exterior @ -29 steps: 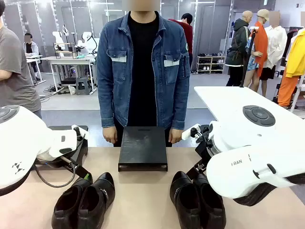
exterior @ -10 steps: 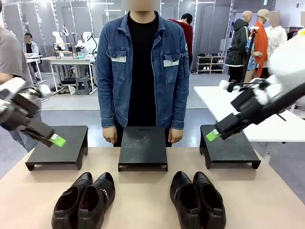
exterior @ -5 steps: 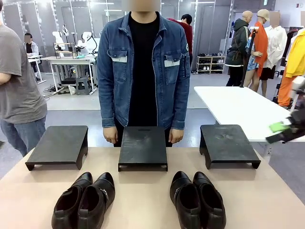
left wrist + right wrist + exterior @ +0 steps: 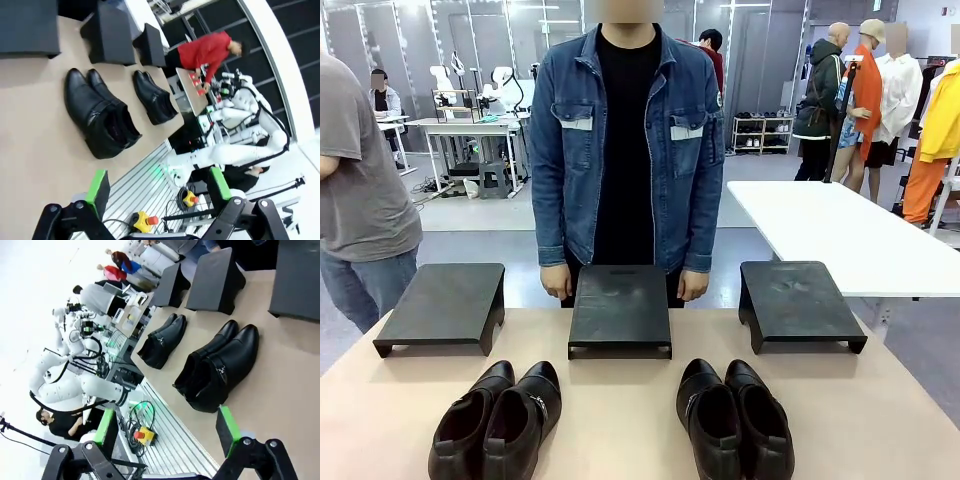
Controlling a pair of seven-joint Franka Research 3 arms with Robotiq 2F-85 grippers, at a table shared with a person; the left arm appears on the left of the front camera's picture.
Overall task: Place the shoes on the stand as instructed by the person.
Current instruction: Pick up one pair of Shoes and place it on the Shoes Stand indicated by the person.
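Two pairs of black shoes stand near the table's front edge, a left pair [image 4: 500,420] and a right pair [image 4: 735,420]. Beyond them are three black stands, left [image 4: 445,305], middle [image 4: 620,305] and right [image 4: 800,300]. The person [image 4: 625,150] in the denim jacket stands behind the middle stand, hands low at its far edge. My left gripper [image 4: 159,185] hangs open off the table's side, with the left pair [image 4: 100,117] nearest. My right gripper [image 4: 167,429] is open too, off the other side, facing the right pair [image 4: 220,367].
A white table [image 4: 840,235] stands at the back right. A bystander in a grey T-shirt [image 4: 360,200] stands at the far left. Bare tabletop [image 4: 620,420] lies between the two pairs of shoes.
Both arms have swung up and outward, out of the front view; the right gripper left last, past the right edge. Shoes and stands have not moved.
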